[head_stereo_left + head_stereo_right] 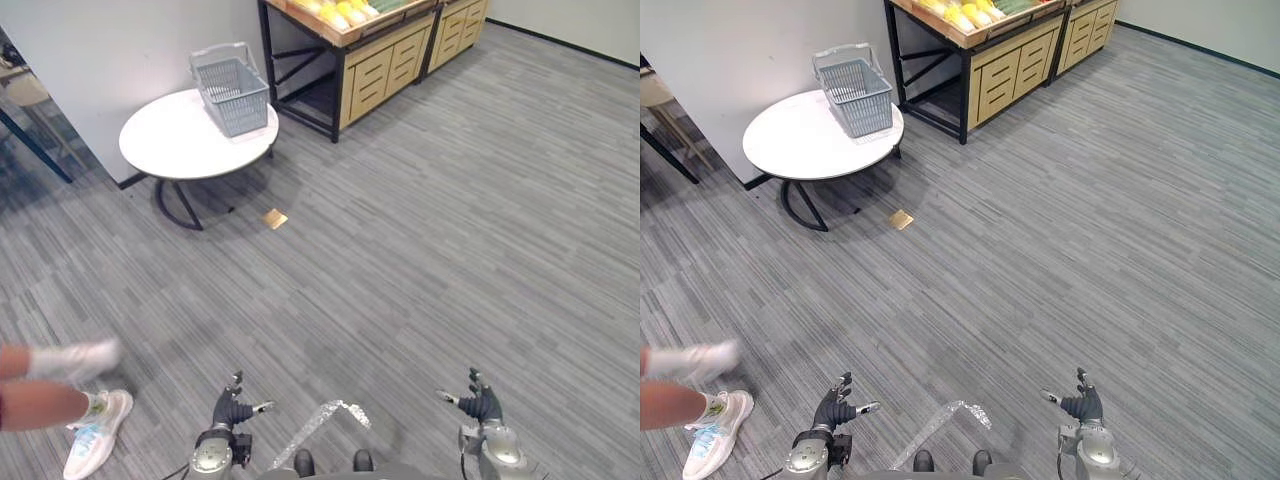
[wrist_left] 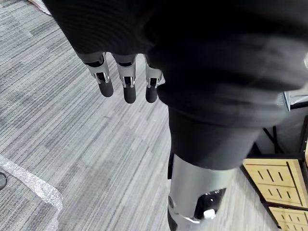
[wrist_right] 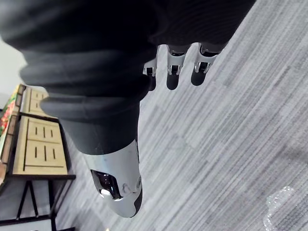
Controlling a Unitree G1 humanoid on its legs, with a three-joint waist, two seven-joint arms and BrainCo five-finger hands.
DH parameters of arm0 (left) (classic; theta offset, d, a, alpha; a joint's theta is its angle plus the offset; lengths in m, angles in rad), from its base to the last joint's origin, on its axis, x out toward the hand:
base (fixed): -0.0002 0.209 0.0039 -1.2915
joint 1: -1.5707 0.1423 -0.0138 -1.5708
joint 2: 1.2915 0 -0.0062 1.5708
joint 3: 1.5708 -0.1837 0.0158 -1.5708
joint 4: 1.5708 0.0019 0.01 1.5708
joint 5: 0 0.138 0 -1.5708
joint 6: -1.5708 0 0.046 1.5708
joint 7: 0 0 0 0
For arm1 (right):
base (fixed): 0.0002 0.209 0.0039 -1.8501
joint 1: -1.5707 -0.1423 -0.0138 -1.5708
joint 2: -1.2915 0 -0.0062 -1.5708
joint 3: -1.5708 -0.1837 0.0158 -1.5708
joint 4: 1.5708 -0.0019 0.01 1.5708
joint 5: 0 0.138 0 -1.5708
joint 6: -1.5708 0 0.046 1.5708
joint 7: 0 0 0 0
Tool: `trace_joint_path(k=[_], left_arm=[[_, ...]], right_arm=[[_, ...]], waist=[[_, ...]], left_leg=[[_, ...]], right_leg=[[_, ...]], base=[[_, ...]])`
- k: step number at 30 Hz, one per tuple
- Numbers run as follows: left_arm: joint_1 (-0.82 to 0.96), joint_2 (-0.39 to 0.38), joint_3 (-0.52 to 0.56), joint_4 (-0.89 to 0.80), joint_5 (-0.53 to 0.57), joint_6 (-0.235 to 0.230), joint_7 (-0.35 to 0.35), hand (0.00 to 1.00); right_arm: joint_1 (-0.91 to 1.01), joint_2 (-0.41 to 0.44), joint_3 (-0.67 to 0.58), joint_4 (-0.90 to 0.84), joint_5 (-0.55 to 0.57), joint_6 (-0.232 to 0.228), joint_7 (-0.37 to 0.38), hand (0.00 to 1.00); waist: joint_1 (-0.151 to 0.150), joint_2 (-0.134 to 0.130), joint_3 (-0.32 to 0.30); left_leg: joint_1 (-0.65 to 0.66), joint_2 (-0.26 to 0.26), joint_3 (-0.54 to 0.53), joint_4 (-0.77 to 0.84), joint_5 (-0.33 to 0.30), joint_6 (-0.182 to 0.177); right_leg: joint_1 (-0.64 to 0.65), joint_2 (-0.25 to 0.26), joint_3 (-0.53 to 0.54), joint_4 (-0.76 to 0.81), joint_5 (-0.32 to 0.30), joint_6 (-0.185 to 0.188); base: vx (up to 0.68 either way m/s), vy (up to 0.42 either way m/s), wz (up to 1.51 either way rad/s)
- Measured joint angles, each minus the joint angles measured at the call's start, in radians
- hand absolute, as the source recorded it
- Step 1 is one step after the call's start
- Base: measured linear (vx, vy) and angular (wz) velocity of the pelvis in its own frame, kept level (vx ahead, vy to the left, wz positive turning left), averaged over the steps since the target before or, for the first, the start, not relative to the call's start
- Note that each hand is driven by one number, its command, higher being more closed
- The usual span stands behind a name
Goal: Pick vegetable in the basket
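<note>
Grey carpeted floor [image 1: 450, 220] lies open ahead of both hands. Far ahead of the left robot hand [image 1: 236, 408] stands a wooden produce stand [image 1: 385, 60] with drawer fronts. Beside it, also well ahead of that hand, is a round white table [image 1: 170, 145]. A grey wire basket [image 1: 232, 95] sits on the table's far edge and appears empty. A person's leg and white shoe [image 1: 95, 435] are just outboard of the left robot hand. A strip of clear film [image 1: 320, 425] lies on the floor between that hand and the right robot hand [image 1: 480, 403]. The vegetables [image 1: 338, 12], yellow with some green, lie on top of the stand, well apart from both hands. Judged progress: nil. Nothing is picked and nothing is in the basket; the approach, the grasp and the placing all lie ahead. The eye views supply the layout of table, basket and stand. The wrist views supply hand state: the left fingers [image 2: 126, 84] and right fingers [image 3: 173, 79] hang straight, slightly spread, holding nothing, over bare carpet.
</note>
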Motion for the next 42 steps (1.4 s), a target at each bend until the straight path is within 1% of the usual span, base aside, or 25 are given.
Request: trace_joint_path(k=[4,6,11,16,20,23,25,26,27,28,29,30,31,32,33,34,35,36,37,38,39,40,41,42], left_arm=[[0.003,0.002,0.017,-0.037,0.006,-0.007,0.017,0.0],[0.003,0.002,0.019,-0.037,0.006,-0.007,0.017,0.0],[0.006,-0.001,0.067,-0.036,0.005,-0.007,0.018,0.0],[0.034,-0.004,0.078,-0.032,0.003,-0.006,0.019,0.0],[0.049,-0.01,0.094,-0.025,-0.016,-0.005,0.025,0.0],[0.05,-0.013,0.112,-0.025,-0.043,-0.005,0.039,0.0],[0.05,-0.013,0.132,-0.028,-0.055,-0.005,0.041,0.0],[0.049,-0.013,0.137,-0.038,-0.064,-0.005,0.042,0.0],[0.049,-0.013,0.137,-0.048,-0.069,-0.005,0.042,0.0],[0.048,-0.014,0.137,-0.063,-0.073,-0.005,0.042,0.0],[0.043,-0.014,0.136,-0.078,-0.074,-0.005,0.042,0.0],[0.041,-0.014,0.136,-0.083,-0.075,-0.005,0.043,0.0],[0.038,-0.017,0.134,-0.084,-0.081,-0.005,0.048,0.0],[0.034,-0.013,0.132,-0.086,-0.081,-0.005,0.06,0.0],[0.03,-0.007,0.132,-0.086,-0.082,-0.005,0.065,0.0],[0.031,-0.003,0.132,-0.086,-0.082,-0.005,0.07,0.0],[0.029,-0.003,0.132,-0.086,-0.084,-0.005,0.081,0.0],[0.025,-0.003,0.132,-0.085,-0.088,-0.005,0.083,0.0],[0.007,-0.003,0.132,-0.082,-0.091,-0.005,0.085,0.0],[-0.019,-0.004,0.131,-0.072,-0.092,-0.006,0.086,0.0],[-0.035,-0.005,0.13,-0.064,-0.093,-0.006,0.087,0.0],[-0.062,-0.004,0.13,-0.05,-0.093,-0.006,0.088,0.0],[-0.069,-0.001,0.131,-0.042,-0.093,-0.007,0.093,0.0],[-0.068,-0.002,0.13,-0.036,-0.093,-0.007,0.097,0.0]], right_arm=[[-0.003,0.0,0.005,-0.015,-0.025,-0.006,0.012,0.0],[-0.002,0.0,0.005,-0.015,-0.03,-0.006,0.012,0.0],[0.003,0.0,0.005,-0.015,-0.04,-0.006,0.011,0.0],[0.017,0.0,-0.002,-0.014,-0.039,-0.005,0.007,0.0],[0.023,-0.001,-0.016,-0.014,-0.036,0.002,-0.008,0.0],[0.017,-0.001,-0.023,-0.014,-0.026,0.008,-0.011,0.0],[0.006,-0.001,-0.023,-0.014,-0.026,0.008,-0.013,0.0],[-0.007,-0.002,-0.023,-0.014,-0.026,0.008,-0.014,0.0],[-0.014,-0.003,-0.023,-0.014,-0.026,0.008,-0.015,0.0],[-0.022,-0.006,-0.022,-0.014,-0.026,0.008,-0.021,0.0],[-0.025,-0.007,-0.021,-0.014,-0.026,0.01,-0.03,0.0],[-0.026,-0.007,-0.02,-0.014,-0.026,0.012,-0.031,0.0],[-0.032,-0.008,-0.015,-0.014,-0.026,0.016,-0.032,0.0],[-0.034,-0.005,0.004,-0.023,-0.026,0.016,-0.032,0.0],[-0.032,-0.004,0.016,-0.024,-0.026,0.016,-0.032,0.0],[-0.031,-0.003,0.026,-0.025,-0.026,0.017,-0.031,0.0],[-0.035,-0.003,0.027,-0.032,-0.026,0.017,-0.032,0.0],[-0.036,-0.003,0.027,-0.042,-0.026,0.017,-0.032,0.0],[-0.04,-0.007,0.028,-0.063,-0.026,0.016,-0.032,0.0],[-0.052,-0.015,0.028,-0.068,-0.026,0.015,-0.032,0.0],[-0.057,-0.023,0.033,-0.068,-0.026,0.015,-0.032,0.0],[-0.056,-0.038,0.049,-0.07,-0.026,0.015,-0.032,0.0],[-0.045,-0.041,0.058,-0.087,-0.027,0.016,-0.032,0.0],[-0.026,-0.041,0.063,-0.107,-0.027,0.016,-0.032,0.0]], waist=[[-0.011,0.003,0.003],[-0.011,0.003,0.003],[-0.013,0.003,0.002],[-0.014,0.005,0.002],[-0.012,0.005,0.001],[-0.009,0.003,0.002],[-0.005,0.003,0.002],[-0.003,0.005,0.002],[-0.001,0.005,0.002],[0.006,0.004,0.003],[0.012,-0.005,0.007],[0.013,-0.009,0.011],[0.014,-0.003,0.018],[0.011,-0.003,0.032],[0.008,-0.007,0.038],[0.004,-0.002,0.044],[0.004,-0.002,0.046],[0.0,0.0,0.049],[-0.013,0.012,0.064],[-0.022,0.028,0.081],[-0.026,0.036,0.089],[-0.034,0.031,0.099],[-0.042,0.019,0.102],[-0.048,0.003,0.093]], left_leg=[[0.011,0.0,-0.004,0.0,0.0,0.0],[0.011,0.0,-0.004,0.0,0.0,0.0],[0.011,0.0,-0.006,-0.003,-0.004,0.004],[0.008,0.002,-0.012,-0.007,-0.008,0.006],[-0.03,0.004,-0.003,0.003,-0.012,0.003],[-0.075,0.008,0.0,0.053,-0.041,0.009],[-0.099,0.013,0.008,0.105,-0.077,0.014],[-0.121,0.014,0.014,0.14,-0.105,0.019],[-0.133,0.014,0.017,0.157,-0.118,0.02],[-0.154,0.01,0.024,0.196,-0.147,0.025],[-0.161,-0.002,0.024,0.224,-0.18,0.037],[-0.161,-0.01,0.023,0.23,-0.193,0.038],[-0.145,-0.015,0.011,0.243,-0.224,0.053],[-0.1,-0.02,-0.005,0.249,-0.239,0.067],[-0.083,-0.022,-0.007,0.253,-0.247,0.071],[-0.045,-0.023,-0.015,0.257,-0.274,0.076],[-0.003,-0.023,-0.03,0.248,-0.293,0.078],[0.02,-0.02,-0.042,0.237,-0.3,0.081],[0.063,-0.004,-0.07,0.208,-0.306,0.084],[0.104,0.018,-0.099,0.174,-0.306,0.083],[0.124,0.028,-0.114,0.162,-0.304,0.08],[0.153,0.033,-0.133,0.16,-0.304,0.037],[0.188,0.032,-0.163,0.168,-0.325,-0.007],[0.217,0.03,-0.184,0.183,-0.344,-0.04]], right_leg=[[0.013,-0.001,-0.002,0.0,0.0,0.0],[0.013,-0.001,-0.002,0.0,0.0,0.0],[0.013,-0.001,-0.004,0.0,-0.011,-0.001],[0.005,0.001,-0.013,0.001,-0.015,0.0],[-0.028,0.001,-0.011,0.001,-0.02,0.004],[-0.048,0.0,-0.008,0.002,-0.02,0.01],[-0.052,0.0,-0.002,0.006,-0.025,0.018],[-0.07,-0.001,0.004,0.033,-0.044,0.028],[-0.085,-0.003,0.005,0.053,-0.058,0.029],[-0.121,-0.013,0.006,0.123,-0.096,0.043],[-0.15,-0.026,0.008,0.201,-0.137,0.046],[-0.161,-0.035,0.006,0.246,-0.157,0.05],[-0.206,-0.042,0.001,0.381,-0.172,0.069],[-0.279,-0.046,-0.005,0.571,-0.18,0.072],[-0.303,-0.046,-0.008,0.644,-0.197,0.067],[-0.343,-0.045,-0.016,0.696,-0.235,0.046],[-0.383,-0.042,-0.037,0.693,-0.247,0.034],[-0.404,-0.036,-0.043,0.676,-0.249,0.03],[-0.449,-0.021,-0.061,0.619,-0.243,0.024],[-0.5,0.009,-0.083,0.524,-0.203,0.023],[-0.518,0.019,-0.091,0.45,-0.161,0.011],[-0.532,0.032,-0.082,0.294,-0.054,-0.007],[-0.538,0.046,-0.073,0.167,0.07,-0.032],[-0.536,0.044,-0.053,0.145,0.197,-0.069]], base=[[0.07,0.017,0.03],[0.02,0.004,0.0],[-0.03,-0.002,0.01],[-0.1,-0.003,0.04],[-0.05,0.008,-0.03],[0.04,0.018,-0.05],[0.08,0.03,-0.13],[0.09,0.032,-0.12],[0.15,0.059,-0.11],[0.15,0.069,-0.06],[0.16,0.077,-0.03],[0.17,0.098,0.01],[0.25,0.108,0.11],[0.29,0.099,0.18],[0.37,0.069,0.26],[0.4,0.05,0.26],[0.43,0.05,0.27],[0.48,0.036,0.46],[0.63,-0.001,0.64],[0.64,-0.015,0.7],[0.68,-0.028,0.73],[0.65,-0.051,0.73],[0.82,-0.105,0.85],[0.58,-0.096,0.75]])
